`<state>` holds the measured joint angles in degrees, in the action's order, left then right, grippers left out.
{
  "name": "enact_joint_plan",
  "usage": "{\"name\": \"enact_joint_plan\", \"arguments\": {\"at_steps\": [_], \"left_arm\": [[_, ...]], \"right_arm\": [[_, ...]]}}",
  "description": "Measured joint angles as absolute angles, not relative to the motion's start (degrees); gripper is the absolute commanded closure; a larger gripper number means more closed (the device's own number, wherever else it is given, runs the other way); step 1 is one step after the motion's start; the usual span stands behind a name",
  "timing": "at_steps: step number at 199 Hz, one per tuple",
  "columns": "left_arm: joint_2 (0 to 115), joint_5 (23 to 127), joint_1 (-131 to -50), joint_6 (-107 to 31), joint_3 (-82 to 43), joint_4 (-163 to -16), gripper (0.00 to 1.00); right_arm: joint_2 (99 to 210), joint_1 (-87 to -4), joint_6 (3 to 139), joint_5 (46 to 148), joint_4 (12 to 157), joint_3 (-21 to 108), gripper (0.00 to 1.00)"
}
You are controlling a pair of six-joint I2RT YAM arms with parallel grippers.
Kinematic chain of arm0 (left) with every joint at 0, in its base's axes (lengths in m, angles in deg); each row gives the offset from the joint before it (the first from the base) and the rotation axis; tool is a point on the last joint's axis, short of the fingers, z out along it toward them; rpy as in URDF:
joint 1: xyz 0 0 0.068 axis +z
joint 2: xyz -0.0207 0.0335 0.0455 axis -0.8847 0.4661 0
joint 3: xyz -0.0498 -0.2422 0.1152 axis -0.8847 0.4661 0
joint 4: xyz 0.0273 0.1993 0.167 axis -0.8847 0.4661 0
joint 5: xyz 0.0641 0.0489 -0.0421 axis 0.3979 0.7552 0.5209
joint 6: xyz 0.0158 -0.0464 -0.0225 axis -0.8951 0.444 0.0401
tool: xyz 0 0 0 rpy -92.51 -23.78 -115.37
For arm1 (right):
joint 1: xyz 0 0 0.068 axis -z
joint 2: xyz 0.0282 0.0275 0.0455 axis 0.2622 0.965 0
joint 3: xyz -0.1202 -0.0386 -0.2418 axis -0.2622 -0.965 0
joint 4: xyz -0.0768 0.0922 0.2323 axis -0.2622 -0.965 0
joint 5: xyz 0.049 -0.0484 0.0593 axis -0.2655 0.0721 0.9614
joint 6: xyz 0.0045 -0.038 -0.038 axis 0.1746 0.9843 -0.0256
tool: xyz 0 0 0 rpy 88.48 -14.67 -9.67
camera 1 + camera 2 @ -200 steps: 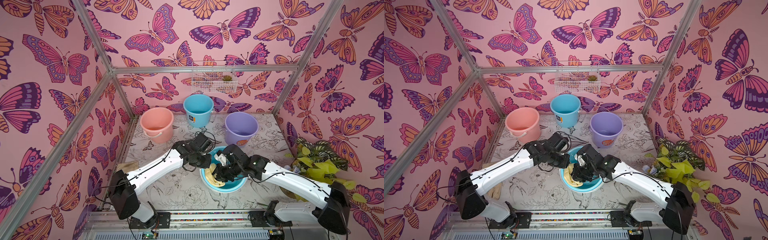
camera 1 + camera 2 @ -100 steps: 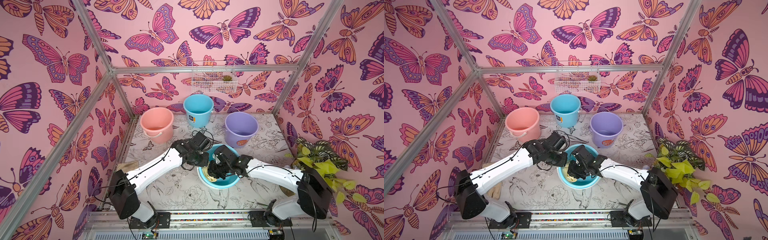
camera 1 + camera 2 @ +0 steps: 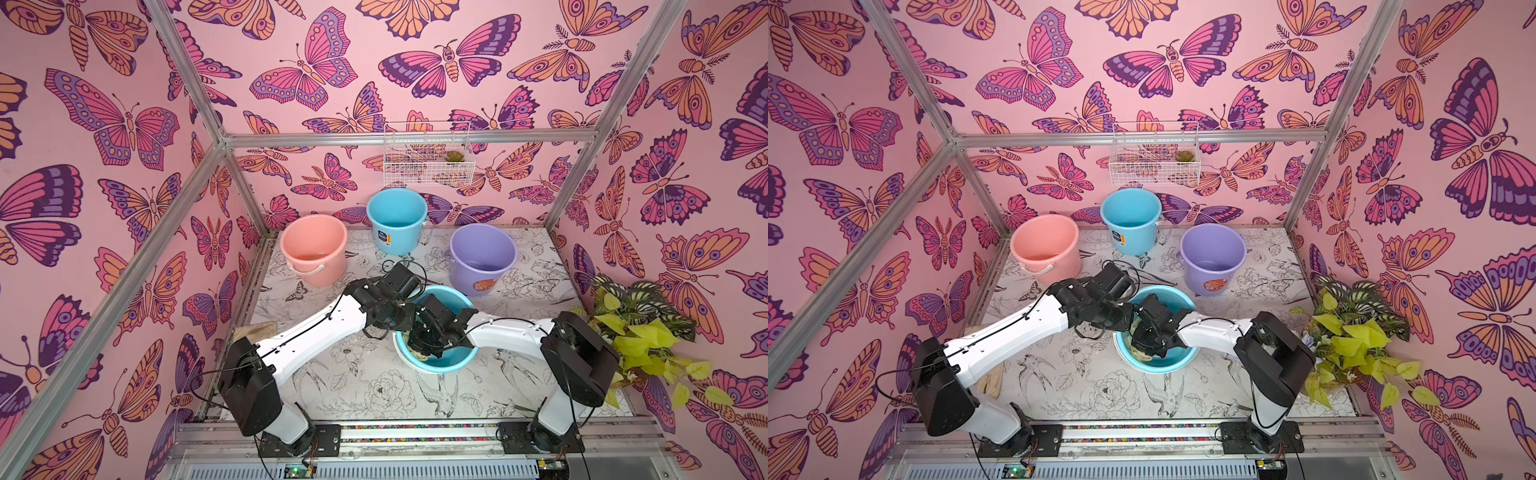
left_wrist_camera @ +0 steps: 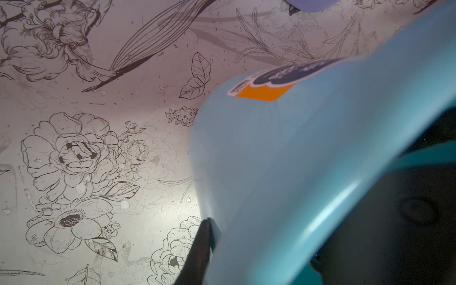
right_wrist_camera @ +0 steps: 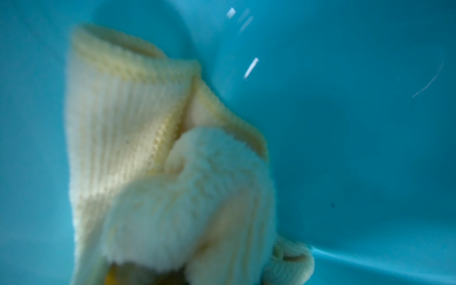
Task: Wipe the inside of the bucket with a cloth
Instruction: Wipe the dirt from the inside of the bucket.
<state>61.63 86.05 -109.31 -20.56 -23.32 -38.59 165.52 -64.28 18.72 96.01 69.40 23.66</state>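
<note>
While the right hand [image 3: 420, 348] is down inside the bucket [image 3: 456, 360], clenched on the cloth [image 5: 148, 148], the left hand [image 3: 409, 308] is clamped shut on the bucket's rim at the side nearest its own arm. The left wrist view shows the outer wall and the orange label [image 4: 261, 91], with the rim right up against the hand. The bucket sits near the front middle of the tabletop [image 3: 374, 395] and looks tipped, mouth toward the right arm.

The cloth is bunched and folded, pressed on the teal inner wall low down. Only a sliver of pale yellow shows past the wrist in both top views. Judged step: mid-wipe.

Risks from here:
- Rim grip is thin plastic between closed jaws. A hard push from the wiping arm could lever the rim out, and the bucket would drop flat or roll.
- Cloth is wadded, so little of it touches. A sweep may skip wall patches, or hard parts of the hand may scrape the plastic.
- Cloth could drag on the wall and pull out of the clenched hand, ending up loose in the bottom.
- Both wrists are crowded at the rim, nearly touching in the top views. A wide sweep toward the left arm could knock them together.
- The purple bucket [image 3: 482, 257] stands just behind. A shove on the bucket could bump it.
</note>
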Motion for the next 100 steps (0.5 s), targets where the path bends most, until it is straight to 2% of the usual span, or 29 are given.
{"name": "enact_joint_plan", "arguments": {"at_steps": [61, 100], "left_arm": [[61.6, 86.0, -109.2, -20.4, -23.3, -38.9, 1.00], [61.6, 84.0, -109.5, -20.2, -23.3, -40.5, 1.00]], "right_arm": [[165.1, -64.0, 21.4, 95.7, 68.7, 23.9, 1.00], [161.1, -64.0, 24.0, 93.7, 62.5, 23.9, 1.00]]}}
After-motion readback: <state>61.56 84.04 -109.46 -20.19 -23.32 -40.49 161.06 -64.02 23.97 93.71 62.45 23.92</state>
